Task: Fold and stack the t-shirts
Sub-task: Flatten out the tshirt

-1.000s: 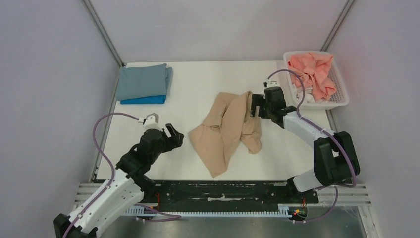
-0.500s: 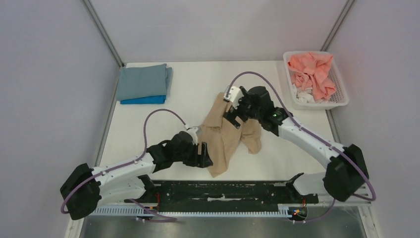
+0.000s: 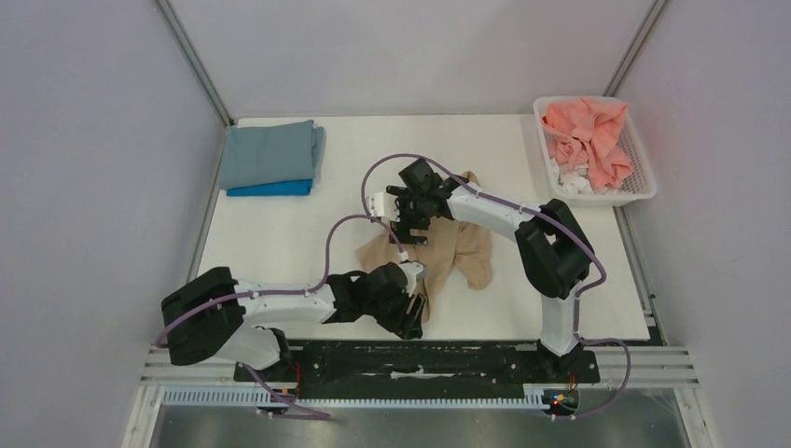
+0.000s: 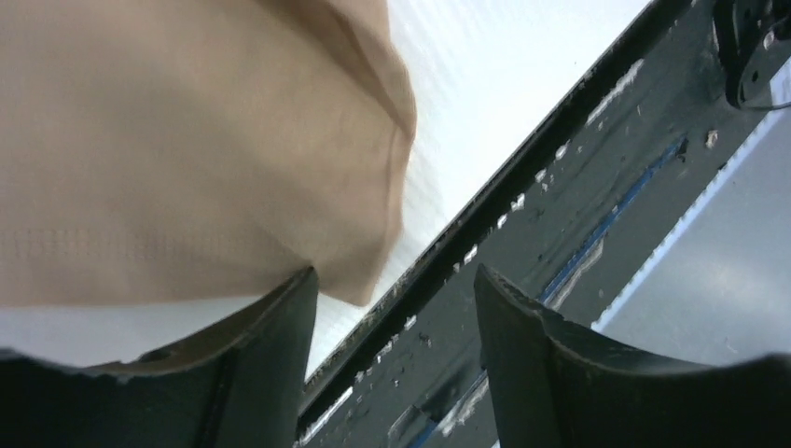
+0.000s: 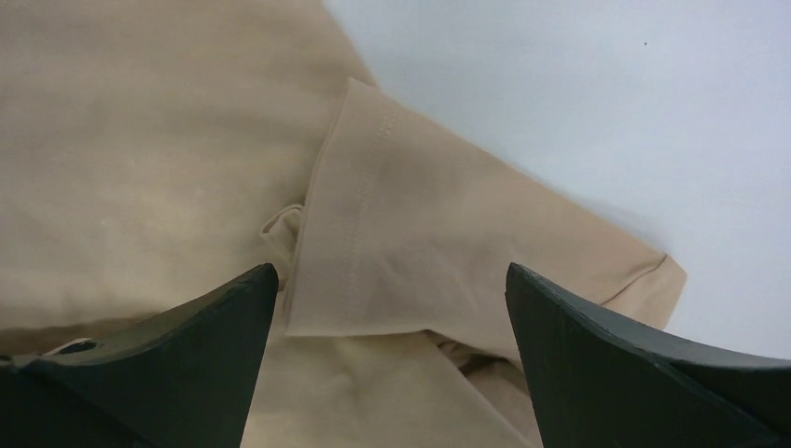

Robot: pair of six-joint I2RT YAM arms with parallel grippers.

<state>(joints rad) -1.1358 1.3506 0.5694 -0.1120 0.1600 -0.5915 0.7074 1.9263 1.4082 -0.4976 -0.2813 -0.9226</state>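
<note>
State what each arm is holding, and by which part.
Nothing: the left fingers stand open at the tan cloth t-shirt's corner, and the right fingers spread open above its sleeve.

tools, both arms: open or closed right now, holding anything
Left tool: open at the near corner of the tan t-shirt, gripping nothing.
Right tool: open above the same shirt's sleeve, gripping nothing.
</note>
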